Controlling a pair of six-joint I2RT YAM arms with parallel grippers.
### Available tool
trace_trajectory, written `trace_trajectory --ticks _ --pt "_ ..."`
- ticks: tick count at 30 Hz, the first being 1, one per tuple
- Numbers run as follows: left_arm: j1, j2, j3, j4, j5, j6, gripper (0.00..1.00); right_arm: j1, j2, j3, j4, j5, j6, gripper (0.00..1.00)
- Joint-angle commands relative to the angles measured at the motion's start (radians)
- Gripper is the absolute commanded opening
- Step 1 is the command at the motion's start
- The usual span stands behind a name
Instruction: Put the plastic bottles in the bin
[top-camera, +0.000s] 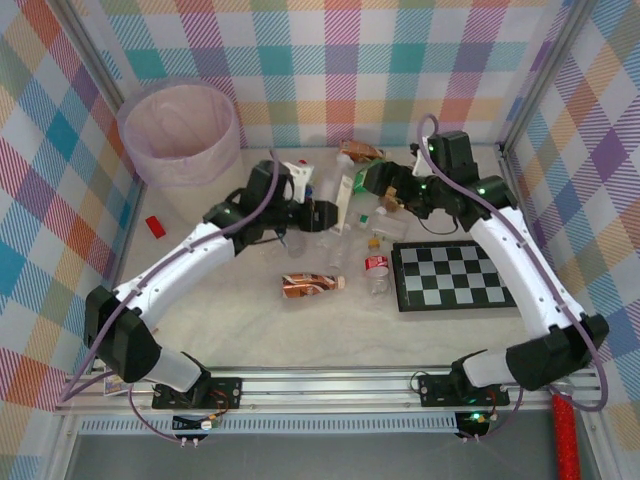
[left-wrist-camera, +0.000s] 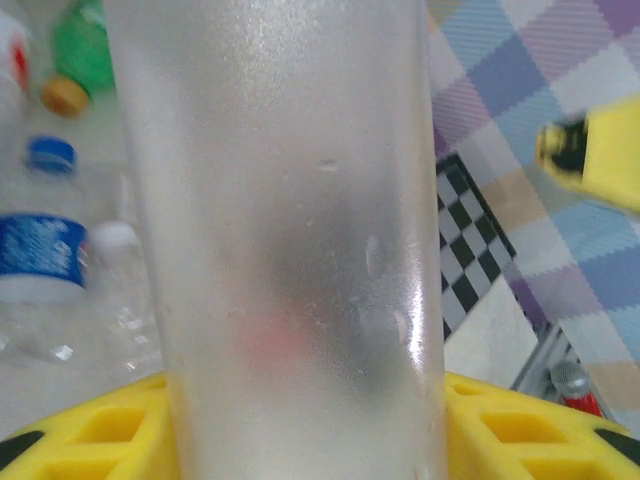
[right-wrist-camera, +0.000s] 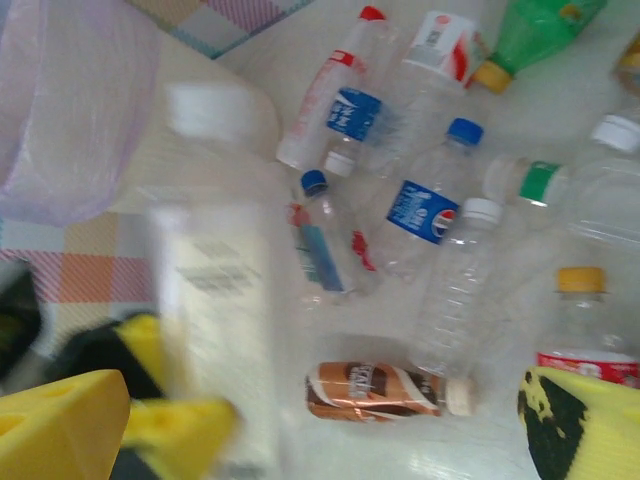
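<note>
Frosted clear bottle first: it stands upright, hard against my left wrist camera, rising in front of the yellow base of my left pincer. One yellow fingertip shows at 2 o'clock of that view, with a strip of plaid wall between it and the bottle's side. I am clamping the bottle between my fingers. Behind it, at 9 o'clock, lies a blue-labelled bottle, and at 11 a green bottle with an orange cap.

My right pincer is spread wide and grips nothing: one yellow finger sits at 8 o'clock of its wrist view, the other at 4. A blurred white-capped bottle stands just beside the 8 o'clock finger; whether it touches, I cannot tell. Between the fingers a brown-wrapped bottle lies on its side, with a scatter of clear bottles beyond it toward 12 and 1.

From overhead, with the far wall at 12, the bin stands at 10 o'clock of the surface, well apart from both pincers. The bottles cluster from the middle toward 12 and 1. A checkerboard lies at 4, and a small red block at 9, near the bin.
</note>
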Motion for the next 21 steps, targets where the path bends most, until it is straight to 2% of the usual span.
trace_trajectory --ticks 1,4,7,12,15,21 --pt "0.070 -0.008 0.142 -0.096 0.006 0.101 0.49 -0.015 -0.046 -0.085 -0.119 0.094 -0.067 0.99" --pt "0.144 -0.008 0.245 -0.149 -0.019 0.150 0.49 -0.019 -0.079 -0.170 -0.131 0.100 -0.094 0.99" --pt "0.257 -0.029 0.330 -0.192 -0.037 0.180 0.48 -0.018 -0.101 -0.251 -0.121 0.062 -0.110 1.00" --pt "0.479 -0.065 0.371 -0.119 -0.019 0.135 0.37 -0.015 -0.129 -0.373 -0.056 -0.035 -0.102 1.00" --pt "0.568 -0.027 0.443 -0.136 -0.040 0.138 0.31 -0.010 -0.140 -0.413 -0.047 -0.034 -0.093 0.99" --pt "0.696 0.125 0.662 -0.300 -0.119 0.162 0.23 0.005 -0.149 -0.476 -0.029 -0.065 -0.053 0.99"
